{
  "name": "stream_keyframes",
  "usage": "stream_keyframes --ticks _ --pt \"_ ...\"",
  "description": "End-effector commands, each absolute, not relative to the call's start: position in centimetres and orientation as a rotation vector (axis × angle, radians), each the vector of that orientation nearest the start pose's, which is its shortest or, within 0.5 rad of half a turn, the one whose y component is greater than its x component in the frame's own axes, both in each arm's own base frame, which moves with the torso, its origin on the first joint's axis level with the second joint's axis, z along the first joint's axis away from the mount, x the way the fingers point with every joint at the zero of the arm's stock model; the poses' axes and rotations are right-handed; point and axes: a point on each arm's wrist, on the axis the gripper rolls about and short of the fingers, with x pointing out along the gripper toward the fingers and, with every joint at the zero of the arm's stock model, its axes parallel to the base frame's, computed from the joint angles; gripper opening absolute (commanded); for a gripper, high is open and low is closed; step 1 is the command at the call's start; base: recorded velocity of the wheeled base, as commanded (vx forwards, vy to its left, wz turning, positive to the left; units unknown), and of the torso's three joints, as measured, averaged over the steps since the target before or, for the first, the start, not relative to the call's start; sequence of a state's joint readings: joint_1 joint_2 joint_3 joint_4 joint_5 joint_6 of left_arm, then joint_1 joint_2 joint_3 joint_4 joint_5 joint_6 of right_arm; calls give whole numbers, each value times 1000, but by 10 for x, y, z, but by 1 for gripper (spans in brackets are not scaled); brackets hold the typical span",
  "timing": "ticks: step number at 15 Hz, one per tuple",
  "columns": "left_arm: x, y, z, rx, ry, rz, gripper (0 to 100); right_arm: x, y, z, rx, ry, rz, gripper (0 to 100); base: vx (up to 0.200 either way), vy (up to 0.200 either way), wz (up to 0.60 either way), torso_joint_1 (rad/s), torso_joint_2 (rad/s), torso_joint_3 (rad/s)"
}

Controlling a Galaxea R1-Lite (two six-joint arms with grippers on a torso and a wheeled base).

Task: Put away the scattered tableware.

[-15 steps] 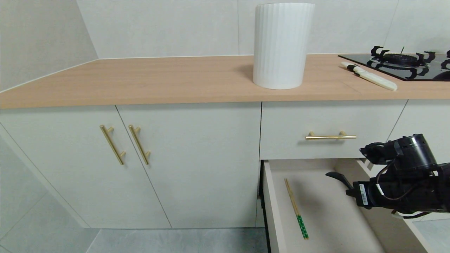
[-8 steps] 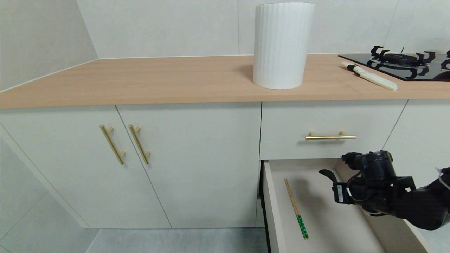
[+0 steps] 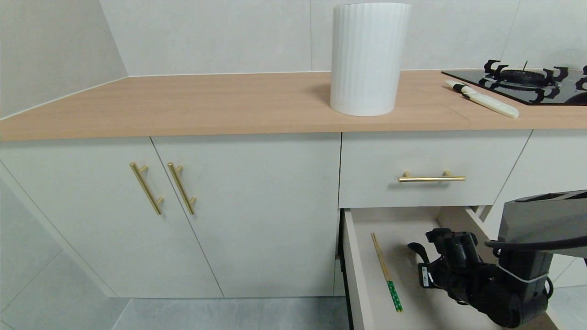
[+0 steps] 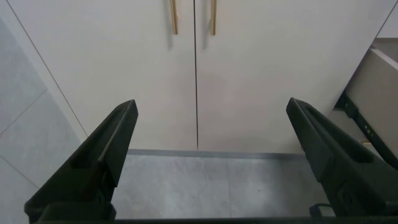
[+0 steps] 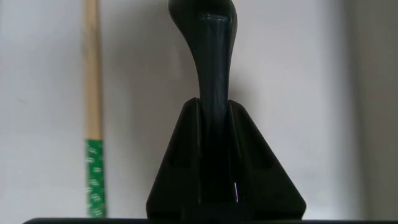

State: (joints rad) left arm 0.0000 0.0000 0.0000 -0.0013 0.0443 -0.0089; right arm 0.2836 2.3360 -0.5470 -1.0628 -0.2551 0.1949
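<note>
Lighting's soft and even from overhead: the white canister (image 3: 369,59) throws just a faint shadow leftward on the counter (image 3: 183,101), the counter's lip shades a thin strip along the top of the cabinet doors (image 3: 247,206), and a hazy grey shadow sits on the drawer floor (image 3: 394,229) beside the chopsticks (image 3: 386,277). The glass cooktop (image 3: 550,89) mirrors its burner grates, and the black spoon (image 5: 208,68) shows a pale sheen down its neck in the dimmer right wrist view. Wide-angle stretch tilts the door handles (image 3: 146,188) near the head view's left.
</note>
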Motion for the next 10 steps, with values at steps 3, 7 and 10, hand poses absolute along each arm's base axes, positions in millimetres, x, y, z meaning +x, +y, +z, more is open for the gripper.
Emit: stream_keyframes --ticks 3,7,10 --pt "-23 1 76 -9 -2 44 100 309 85 -58 -23 745 -48 0 0 0 0 0 0 0" --pt "-23 1 76 -9 -2 44 100 310 84 -57 -19 739 -49 0 0 0 0 0 0 0" --pt "-23 1 76 -9 -2 44 100 310 84 -57 -19 738 -49 0 0 0 0 0 0 0"
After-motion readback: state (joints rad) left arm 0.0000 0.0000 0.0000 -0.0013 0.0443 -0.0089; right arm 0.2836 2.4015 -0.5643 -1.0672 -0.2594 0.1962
